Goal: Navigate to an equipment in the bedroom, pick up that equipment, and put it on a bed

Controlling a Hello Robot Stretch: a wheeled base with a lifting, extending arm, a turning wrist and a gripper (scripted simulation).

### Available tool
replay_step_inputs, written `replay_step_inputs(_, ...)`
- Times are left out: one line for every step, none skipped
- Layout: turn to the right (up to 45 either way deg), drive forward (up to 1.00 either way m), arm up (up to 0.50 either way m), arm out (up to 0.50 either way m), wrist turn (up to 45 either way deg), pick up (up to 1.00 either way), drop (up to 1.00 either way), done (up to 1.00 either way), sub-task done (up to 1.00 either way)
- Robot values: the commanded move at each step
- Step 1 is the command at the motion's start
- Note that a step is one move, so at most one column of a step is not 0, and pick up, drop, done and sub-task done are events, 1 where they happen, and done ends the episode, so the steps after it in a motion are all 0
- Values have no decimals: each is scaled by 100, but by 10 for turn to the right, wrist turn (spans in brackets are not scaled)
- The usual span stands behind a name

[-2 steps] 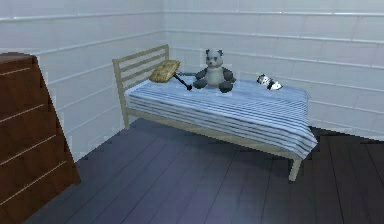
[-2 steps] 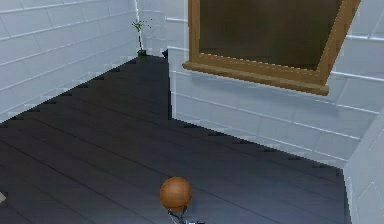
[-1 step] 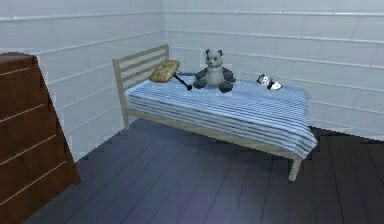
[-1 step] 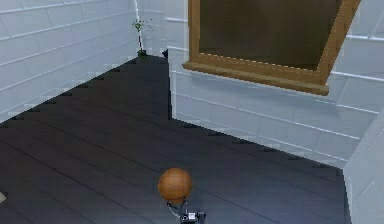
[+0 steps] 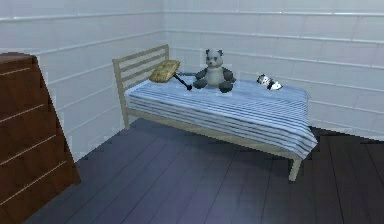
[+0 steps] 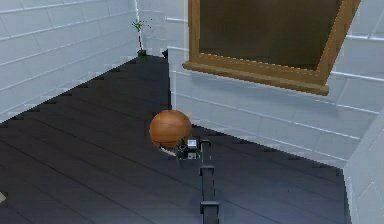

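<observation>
Orange ball (image 6: 170, 128) hangs at jaws' end, clear of floor, 10 o'clock off arm (image 6: 208, 185). Jaws' spread: cannot tell. Bed (image 5: 225, 115) at 12 o'clock in forward view. Risk: round ball rolls off bed on release, or bumps panda (image 5: 213, 70).

This is a bedroom in a home. A bed (image 5: 235, 118) with a slatted wooden headboard (image 5: 136, 68) and a blue striped cover stands against the far wall (image 5: 300, 45). A tan pillow (image 5: 164, 72) lies at its head and a panda toy (image 5: 213, 70) sits beside it. A brown wooden dresser (image 5: 30, 130) stands near on the left. The walls are white brick and the floor (image 5: 180, 185) is dark planks. In the arm side view, a wood-framed window (image 6: 265, 35) sits in the right wall, and a small plant (image 6: 139, 35) stands in the far corner.
</observation>
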Motion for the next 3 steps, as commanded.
replay_step_inputs(0, 0, 38, 0, 0, 0, 0, 0, 0)
replay_step_inputs(0, 0, 0, 0, -450, 0, 0, 0, 0)
replay_step_inputs(0, 0, 0, 0, -450, 0, 0, 0, 0)
